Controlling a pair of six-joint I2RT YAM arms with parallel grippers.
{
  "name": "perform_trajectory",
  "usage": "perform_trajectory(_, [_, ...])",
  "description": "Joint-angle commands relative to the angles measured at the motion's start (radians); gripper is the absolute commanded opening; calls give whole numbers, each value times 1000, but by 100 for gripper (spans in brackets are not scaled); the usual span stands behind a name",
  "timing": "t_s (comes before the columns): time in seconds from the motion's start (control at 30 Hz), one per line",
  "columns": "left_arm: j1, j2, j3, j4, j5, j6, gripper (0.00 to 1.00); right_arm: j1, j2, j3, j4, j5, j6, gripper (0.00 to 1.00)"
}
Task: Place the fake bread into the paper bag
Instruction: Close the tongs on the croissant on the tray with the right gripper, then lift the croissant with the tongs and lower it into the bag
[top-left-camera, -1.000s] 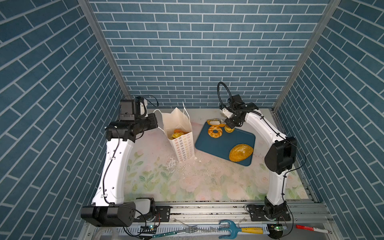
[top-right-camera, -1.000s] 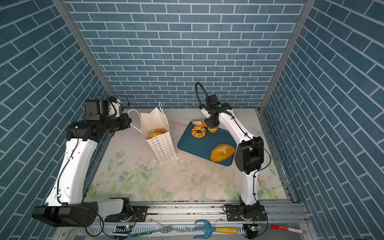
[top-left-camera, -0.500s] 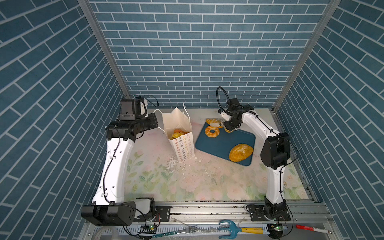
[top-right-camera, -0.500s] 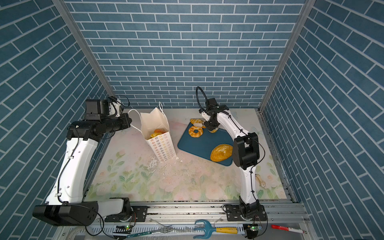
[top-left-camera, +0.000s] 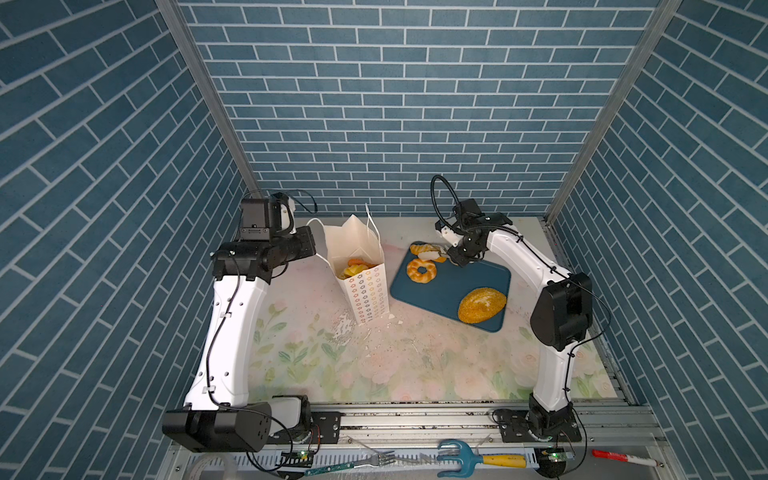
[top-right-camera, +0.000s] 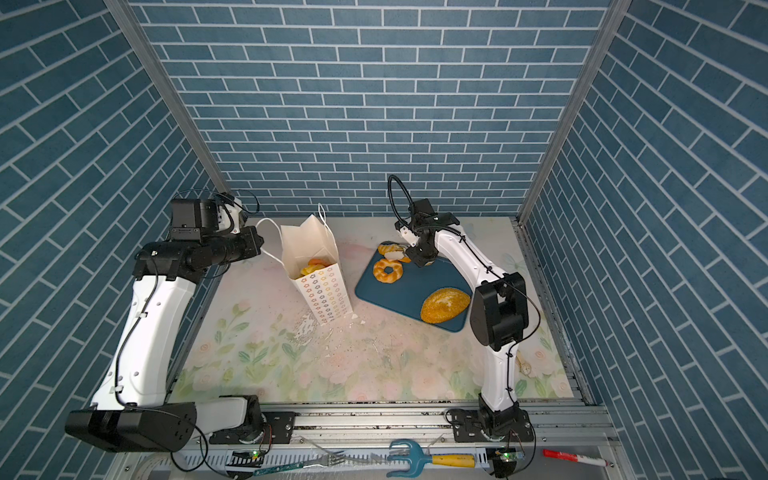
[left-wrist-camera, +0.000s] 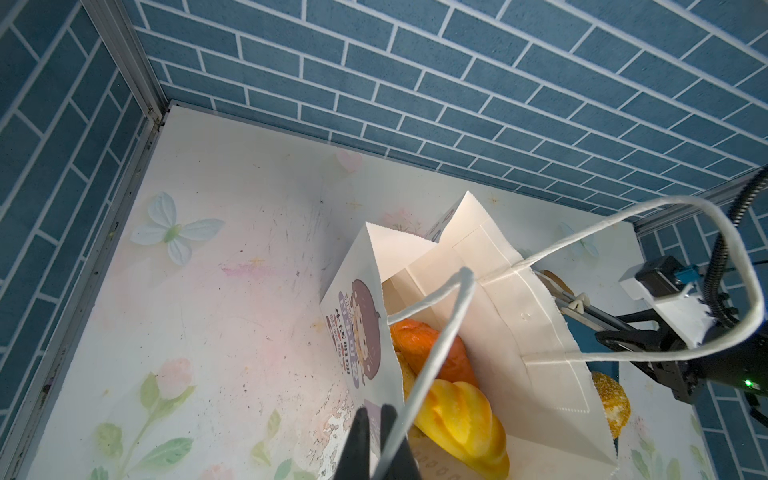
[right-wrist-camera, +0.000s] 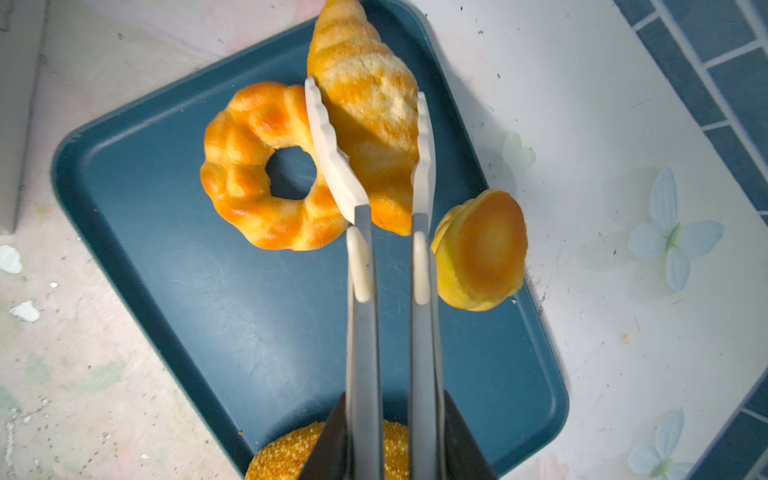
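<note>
The white paper bag (top-left-camera: 356, 245) (top-right-camera: 308, 247) (left-wrist-camera: 505, 328) stands open left of the dark blue tray (top-left-camera: 440, 293) (right-wrist-camera: 232, 332), with fake bread pieces (left-wrist-camera: 459, 409) inside. My left gripper (left-wrist-camera: 376, 411) (top-left-camera: 312, 249) is shut on the bag's cord handle (left-wrist-camera: 440, 336). My right gripper (right-wrist-camera: 395, 415) (top-left-camera: 462, 257) is shut on grey tongs (right-wrist-camera: 361, 332), whose white tips pinch the croissant (right-wrist-camera: 368, 99) (top-left-camera: 420, 249) at the tray's far corner. A twisted ring (right-wrist-camera: 249, 166) (top-left-camera: 421, 271), a small bun (right-wrist-camera: 482, 249) and the seeded loaf (top-left-camera: 482, 305) (top-right-camera: 444, 306) lie on the tray.
White flakes and crumbs (top-left-camera: 349, 328) litter the floral mat in front of the bag. A fork (top-left-camera: 374, 459), a blue hand rake with a yellow handle (top-left-camera: 478, 459) and a red marker (top-left-camera: 619, 457) lie on the front rail. Brick walls close in three sides.
My right arm has reached left toward the tray's far corner, and the tongs have closed on the croissant. The left arm and the bag have not moved.
</note>
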Motion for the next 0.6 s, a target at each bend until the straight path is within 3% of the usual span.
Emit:
perform_trajectory(0.0, [2, -10, 11, -2, 11, 6, 10, 5, -99, 15, 36, 5, 46, 22])
perform_trajectory(0.23, [2, -20, 1, 6, 18, -7, 10, 11, -189, 22, 8, 26, 98, 21])
perform_trajectory(0.57, [2, -38, -32, 39, 21, -35, 10, 84, -338, 304, -128, -27, 200, 21])
